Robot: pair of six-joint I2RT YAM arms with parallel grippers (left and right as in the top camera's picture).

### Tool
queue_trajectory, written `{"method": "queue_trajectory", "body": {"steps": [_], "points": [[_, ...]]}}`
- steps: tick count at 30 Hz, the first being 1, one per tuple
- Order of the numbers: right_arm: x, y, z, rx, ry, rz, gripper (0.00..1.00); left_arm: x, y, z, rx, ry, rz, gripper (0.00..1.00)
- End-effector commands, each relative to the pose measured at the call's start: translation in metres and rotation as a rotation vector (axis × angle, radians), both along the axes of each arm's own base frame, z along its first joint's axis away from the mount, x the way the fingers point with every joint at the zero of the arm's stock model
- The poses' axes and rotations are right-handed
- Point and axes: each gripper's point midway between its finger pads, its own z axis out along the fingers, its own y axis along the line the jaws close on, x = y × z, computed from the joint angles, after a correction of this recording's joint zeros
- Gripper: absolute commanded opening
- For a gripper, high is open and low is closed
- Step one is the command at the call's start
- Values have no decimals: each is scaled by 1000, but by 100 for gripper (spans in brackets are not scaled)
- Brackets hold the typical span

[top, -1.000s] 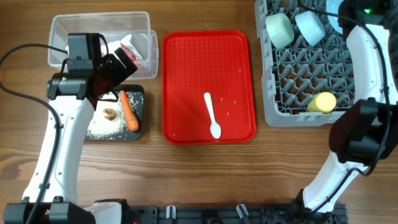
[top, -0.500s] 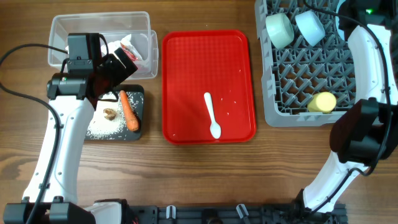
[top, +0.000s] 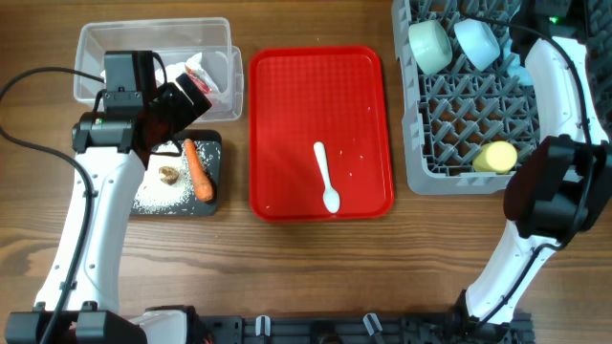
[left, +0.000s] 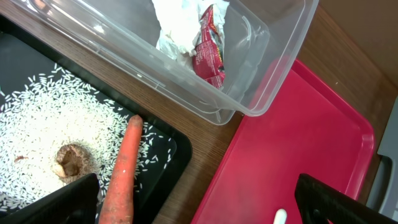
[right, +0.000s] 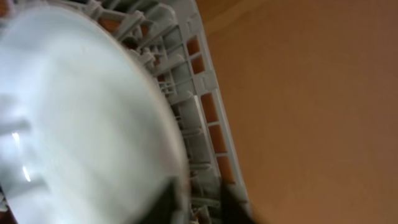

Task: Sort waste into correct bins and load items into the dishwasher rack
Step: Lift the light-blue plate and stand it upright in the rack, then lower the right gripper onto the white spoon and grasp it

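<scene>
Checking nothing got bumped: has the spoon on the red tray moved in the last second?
No. The spoon sits in the same spot on the red tray, right of its middle.

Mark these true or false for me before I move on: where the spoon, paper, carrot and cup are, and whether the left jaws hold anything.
1. The white spoon lies on the red tray. True.
2. The crumpled paper is in the clear tub. True.
3. The carrot piece is in the clear tub too. False: it lies in the black tray, beside the rice.
4. The yellow cup stands on the red tray. False: it is in the dishwasher rack.
5. The left jaws are shut on the carrot piece. False: they stand wide open and hold nothing.
</scene>
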Motion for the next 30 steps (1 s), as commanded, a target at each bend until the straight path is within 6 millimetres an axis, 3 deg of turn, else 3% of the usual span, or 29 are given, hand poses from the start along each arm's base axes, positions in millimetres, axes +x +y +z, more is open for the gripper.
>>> {"method": "queue_trajectory", "body": {"steps": [1, 6, 10, 15, 18, 19, 21, 23, 27, 30], "points": [[7, 5, -7, 52, -40, 15, 100, 2, 1, 1, -9, -4, 10, 100], [9, 13, 8, 140, -172, -10, 100, 2, 1, 1, -9, -4, 10, 100], [16, 60, 53, 292, -272, 178, 100, 2, 1, 1, -9, -4, 10, 100], [0, 183, 109, 678, -328, 598, 100, 2, 1, 1, -9, -4, 10, 100], [-38, 269, 141, 942, -283, 917, 100, 2, 1, 1, -9, -4, 10, 100], [-49, 288, 145, 1024, -264, 965, 100, 2, 1, 1, -9, -4, 9, 100], [-64, 313, 141, 1172, -212, 952, 100, 2, 1, 1, -9, -4, 10, 100], [-73, 332, 119, 1274, -122, 863, 100, 2, 1, 1, -9, -4, 10, 100], [-99, 363, 54, 1338, 133, 658, 100, 2, 1, 1, -9, -4, 10, 100], [-118, 385, 5, 1278, 316, 552, 99, 2, 1, 1, -9, -4, 10, 100]]}}
